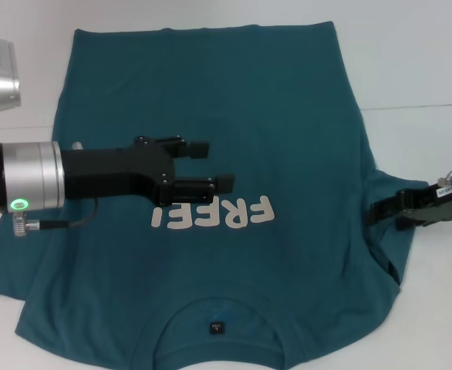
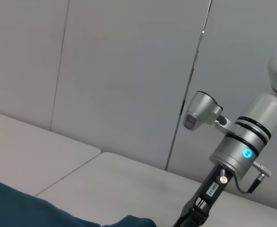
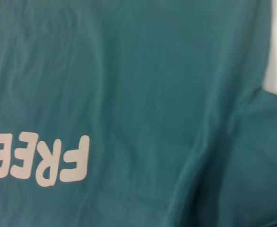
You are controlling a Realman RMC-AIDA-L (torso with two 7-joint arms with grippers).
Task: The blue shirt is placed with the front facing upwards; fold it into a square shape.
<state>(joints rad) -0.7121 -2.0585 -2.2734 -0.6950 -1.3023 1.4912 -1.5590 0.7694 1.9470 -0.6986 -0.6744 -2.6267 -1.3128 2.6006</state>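
Observation:
The blue shirt (image 1: 288, 116) lies spread flat on the table with its whitish "FREE!" print (image 1: 214, 213) facing up and its collar and black neck label (image 1: 217, 327) at the near edge. My left gripper (image 1: 213, 165) reaches in from the left above the shirt's middle, just beyond the print, open with nothing between its fingers. My right gripper (image 1: 379, 213) is at the shirt's right sleeve (image 1: 392, 243), low by the cloth. The right wrist view shows the shirt (image 3: 152, 71) and its print (image 3: 58, 161) close up. A corner of the shirt (image 2: 15, 208) shows in the left wrist view.
The white table (image 1: 419, 62) shows around the shirt at the back and right. A seam line crosses the table at the right (image 1: 419, 106). The left wrist view looks across at the grey wall panels (image 2: 105, 71) and my right arm (image 2: 240, 151).

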